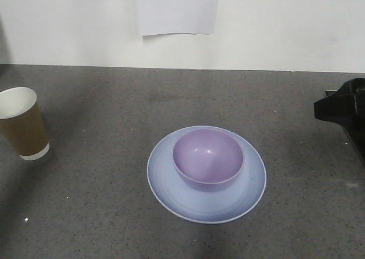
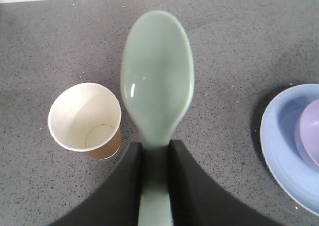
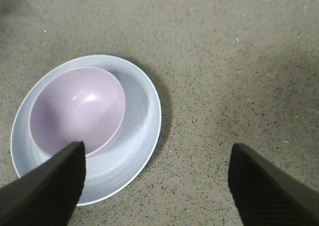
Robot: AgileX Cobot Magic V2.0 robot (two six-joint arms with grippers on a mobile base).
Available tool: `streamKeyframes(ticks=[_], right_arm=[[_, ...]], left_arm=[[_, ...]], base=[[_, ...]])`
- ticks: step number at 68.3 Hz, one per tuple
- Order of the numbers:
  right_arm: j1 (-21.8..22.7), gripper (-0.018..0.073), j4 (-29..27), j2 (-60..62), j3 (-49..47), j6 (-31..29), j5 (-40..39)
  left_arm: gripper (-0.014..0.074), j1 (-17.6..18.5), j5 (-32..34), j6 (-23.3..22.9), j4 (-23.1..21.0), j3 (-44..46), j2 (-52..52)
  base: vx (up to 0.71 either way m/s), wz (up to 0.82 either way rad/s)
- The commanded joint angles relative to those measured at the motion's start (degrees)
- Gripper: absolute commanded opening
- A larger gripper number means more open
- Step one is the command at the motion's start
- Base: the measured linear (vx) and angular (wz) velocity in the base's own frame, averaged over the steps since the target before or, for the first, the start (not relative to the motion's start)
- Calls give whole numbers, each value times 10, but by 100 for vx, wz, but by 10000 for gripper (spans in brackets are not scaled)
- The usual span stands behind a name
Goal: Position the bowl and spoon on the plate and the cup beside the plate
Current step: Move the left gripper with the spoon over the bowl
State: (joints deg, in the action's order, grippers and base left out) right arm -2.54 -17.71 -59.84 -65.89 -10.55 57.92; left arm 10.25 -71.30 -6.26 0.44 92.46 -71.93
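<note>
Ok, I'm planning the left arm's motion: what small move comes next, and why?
Probably carry the spoon rightward toward the plate: the left gripper grips its handle, the bowl already sits on the plate, and the spoon hangs near the cup.

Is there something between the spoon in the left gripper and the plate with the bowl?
Nothing visible. Only bare table lies between the spoon and the plate; the cup stands on the other side.

Just a dark grey speckled countertop [image 1: 102, 213] running back to a plain white wall [image 1: 285, 25] with a blank sheet of paper [image 1: 178, 9] stuck on it.
</note>
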Motion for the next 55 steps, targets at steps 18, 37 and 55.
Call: streamKeyframes(ticks=[18, 37, 55], right_arm=[[5, 577, -2, 14, -14, -5, -25], [5, 577, -2, 14, -14, -5, -25], [5, 577, -3, 14, -14, -5, -23]], left_arm=[[-8, 6, 28, 138, -152, 19, 0], [-8, 98, -4, 163, -163, 65, -92], [-8, 200, -4, 194, -158, 128, -196]], base=[[0, 0], [0, 0], [0, 0]])
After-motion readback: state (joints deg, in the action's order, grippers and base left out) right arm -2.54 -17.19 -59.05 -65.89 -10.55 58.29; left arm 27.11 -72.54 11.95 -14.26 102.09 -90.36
